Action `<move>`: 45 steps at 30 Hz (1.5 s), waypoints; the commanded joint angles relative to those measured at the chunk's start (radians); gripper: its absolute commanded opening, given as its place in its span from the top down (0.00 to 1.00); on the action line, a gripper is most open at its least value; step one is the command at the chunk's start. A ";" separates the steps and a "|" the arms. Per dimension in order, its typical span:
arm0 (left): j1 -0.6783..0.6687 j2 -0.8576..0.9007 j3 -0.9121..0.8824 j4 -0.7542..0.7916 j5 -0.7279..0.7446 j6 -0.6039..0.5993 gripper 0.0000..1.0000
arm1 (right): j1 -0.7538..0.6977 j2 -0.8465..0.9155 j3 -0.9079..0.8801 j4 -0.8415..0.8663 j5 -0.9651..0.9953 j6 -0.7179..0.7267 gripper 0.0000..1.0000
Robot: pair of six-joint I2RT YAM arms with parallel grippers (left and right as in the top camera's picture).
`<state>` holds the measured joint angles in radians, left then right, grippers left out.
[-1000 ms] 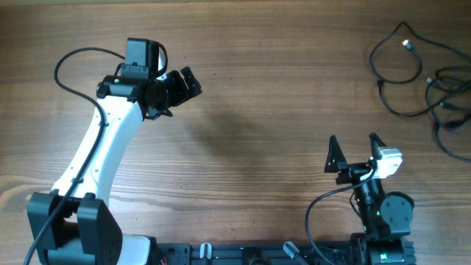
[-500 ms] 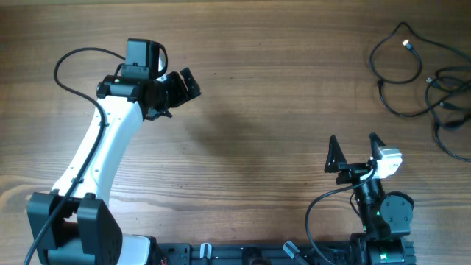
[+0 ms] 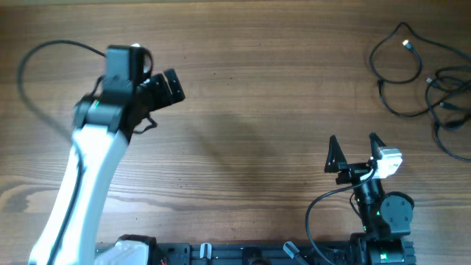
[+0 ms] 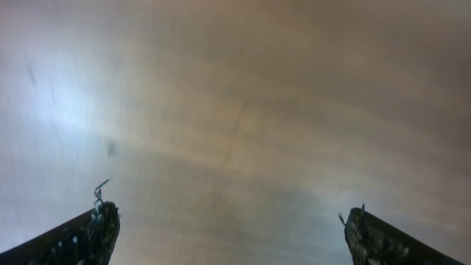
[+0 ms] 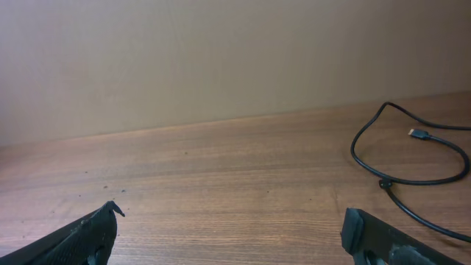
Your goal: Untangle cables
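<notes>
The cables (image 3: 383,88) lie as a loose tangle of thin black cords at the table's far right corner, with a silver-tipped plug (image 3: 407,45) among them. The right wrist view shows one looped cable (image 5: 384,182) and its plug (image 5: 418,133) to the right, ahead of my right gripper (image 5: 232,224). That right gripper (image 3: 353,141) stands open near the front edge, empty, well short of the cables. My left gripper (image 3: 169,86) is open over bare wood at the left, far from them. In the left wrist view, the left gripper (image 4: 232,224) frames only blurred wood.
The wooden table (image 3: 265,110) stretches between the two arms. The left arm's own thick black wire (image 3: 44,51) arcs at the far left. A plain wall (image 5: 221,59) stands behind the table's far edge.
The left arm has swung to the left, carrying its open gripper leftward; its wrist view is motion-blurred. The right arm and the cables have not moved.
</notes>
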<state>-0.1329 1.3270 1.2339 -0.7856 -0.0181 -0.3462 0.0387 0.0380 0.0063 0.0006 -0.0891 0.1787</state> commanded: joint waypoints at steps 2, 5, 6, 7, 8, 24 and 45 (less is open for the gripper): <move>-0.002 -0.227 -0.139 0.099 -0.009 0.116 0.00 | 0.003 -0.009 -0.001 0.005 -0.015 0.008 0.00; 0.002 -0.359 -0.277 0.212 0.006 0.116 0.00 | 0.003 -0.009 -0.001 0.005 -0.015 0.008 0.00; 0.002 -0.406 -0.333 0.263 0.011 0.116 0.00 | 0.003 -0.009 -0.001 0.005 -0.015 0.008 0.00; 0.002 -0.454 -0.390 0.319 0.023 0.116 0.00 | 0.003 -0.009 -0.001 0.005 -0.015 0.008 0.00; 0.002 -0.504 -0.453 0.382 0.035 0.116 0.00 | 0.003 -0.009 -0.001 0.005 -0.015 0.007 0.00; 0.130 -1.167 -1.101 0.832 0.085 0.195 0.00 | 0.003 -0.009 -0.001 0.005 -0.015 0.008 0.00; 0.153 -1.324 -1.228 0.714 0.088 0.339 0.00 | 0.003 -0.009 -0.001 0.005 -0.015 0.008 0.00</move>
<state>0.0143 0.0139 0.0120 -0.0704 0.0582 -0.0269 0.0387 0.0383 0.0063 0.0006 -0.0891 0.1791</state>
